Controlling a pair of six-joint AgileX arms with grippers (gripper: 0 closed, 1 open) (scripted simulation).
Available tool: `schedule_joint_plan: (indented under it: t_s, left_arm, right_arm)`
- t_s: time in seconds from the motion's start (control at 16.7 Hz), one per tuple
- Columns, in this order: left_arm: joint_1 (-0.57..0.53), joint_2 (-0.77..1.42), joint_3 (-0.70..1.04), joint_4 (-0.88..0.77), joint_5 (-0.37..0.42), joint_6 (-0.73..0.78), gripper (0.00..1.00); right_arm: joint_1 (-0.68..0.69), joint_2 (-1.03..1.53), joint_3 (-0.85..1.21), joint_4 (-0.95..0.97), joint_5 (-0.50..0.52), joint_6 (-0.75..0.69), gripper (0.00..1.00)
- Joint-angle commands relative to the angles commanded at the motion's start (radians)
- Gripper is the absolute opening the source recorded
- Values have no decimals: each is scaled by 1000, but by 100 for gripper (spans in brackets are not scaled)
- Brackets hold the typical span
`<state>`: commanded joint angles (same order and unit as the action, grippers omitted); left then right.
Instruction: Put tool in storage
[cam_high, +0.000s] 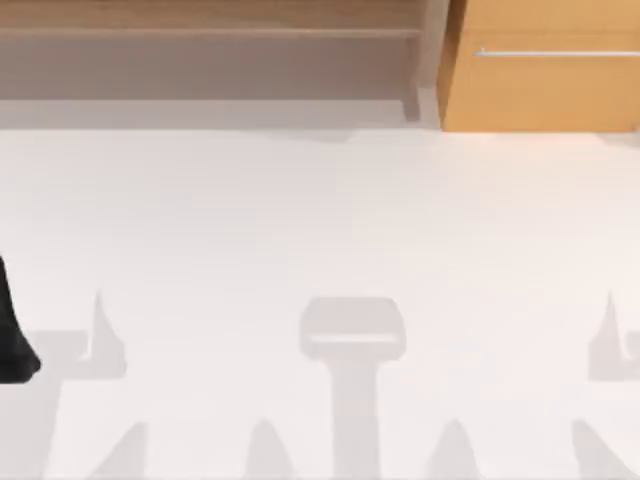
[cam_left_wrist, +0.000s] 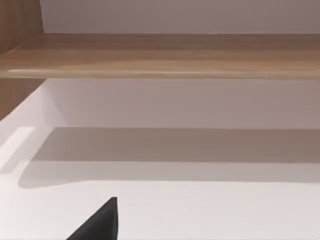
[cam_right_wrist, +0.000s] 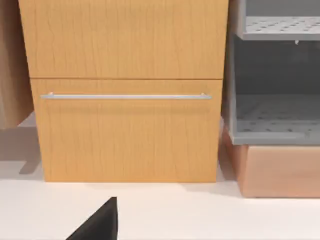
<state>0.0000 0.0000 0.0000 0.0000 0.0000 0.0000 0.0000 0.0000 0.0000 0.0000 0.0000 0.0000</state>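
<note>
1. Up top, from the overhead camera: the table (cam_high: 320, 230) is a wide white field. The shelf (cam_high: 210, 45) runs along the far edge on the left, and the drawer (cam_high: 540, 90) sits at the far right with its handle (cam_high: 555, 52) across the front. The left arm (cam_high: 12, 335) pokes in at the left edge, well away from the drawer. Where the tool lies, I cannot tell.

2. Over to the left wrist view: a black sliver of the left gripper (cam_left_wrist: 100, 225) hangs above the table and faces the shelf (cam_left_wrist: 160, 55). Released or clenched? I cannot tell, and I see nothing in its grasp. Risk here: this arm points at the wrong piece of furniture, so a reach from this pose could meet the shelf edge rather than the drawer.

3. Now the right wrist view: the right gripper (cam_right_wrist: 100, 225) squarely faces the drawer (cam_right_wrist: 125, 135), and again I cannot tell its state. The drawer front looks flush, so I judge it closed. That is the big hazard, because the tool has nowhere to go until it is pulled out. The handle (cam_right_wrist: 125, 96) is thin, so a shallow or off-centre grab could slip off. A grey rack (cam_right_wrist: 275, 115) stands just beside the drawer, and a wide approach could clip it.
</note>
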Motion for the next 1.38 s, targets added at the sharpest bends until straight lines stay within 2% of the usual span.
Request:
schedule_joint_plan:
  t_s: [0.24, 0.54, 0.84, 1.38]
  left_arm:
    - [0, 0, 0, 0, 0, 0, 100]
    - [0, 0, 0, 0, 0, 0, 100]
    - [0, 0, 0, 0, 0, 0, 100]
    - [0, 0, 0, 0, 0, 0, 100]
  right_arm:
    - [7, 26, 18, 22, 0, -23, 100]
    - [40, 254, 151, 193, 18, -200, 100]
    - [72, 667, 357, 476, 69, -495, 100]
    - [127, 1589, 735, 990, 171, -1131, 100]
